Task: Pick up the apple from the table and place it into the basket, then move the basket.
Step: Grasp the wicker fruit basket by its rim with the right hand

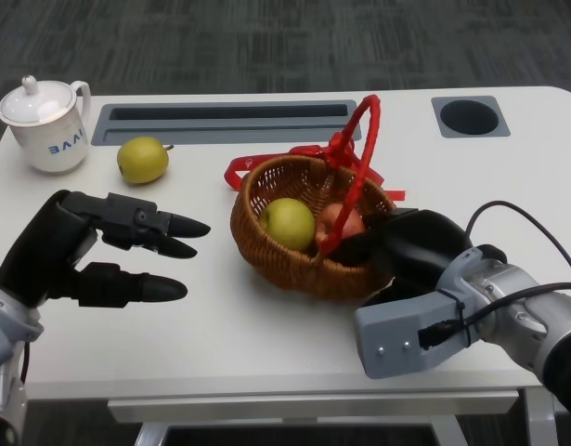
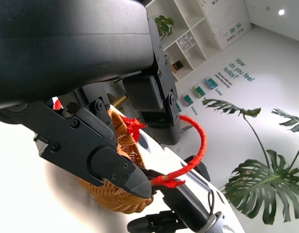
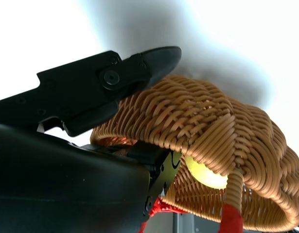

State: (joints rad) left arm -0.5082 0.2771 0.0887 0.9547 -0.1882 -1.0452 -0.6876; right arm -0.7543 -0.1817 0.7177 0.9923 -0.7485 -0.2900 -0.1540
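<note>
**Right hand on the basket rim, apple already in**

Your right hand [image 1: 406, 249] sits at the basket's [image 1: 294, 262] 4 o'clock side, fingers open over the wicker rim, one outside the wall, others inside. It doesn't grip the rim yet; the red handle [image 1: 359, 158] arches untouched above. The apple [image 1: 286, 223] lies inside at 9 o'clock from those fingers. Your left hand [image 1: 99, 246] hovers empty, fingers spread, well apart at the basket's 9 o'clock. Right hand is nearer, so the basket move is probably its job.

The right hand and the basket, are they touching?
Touching. In the right wrist view a finger lies against the outside of the woven basket wall, and the head view shows the right hand open over its near rim.
</note>
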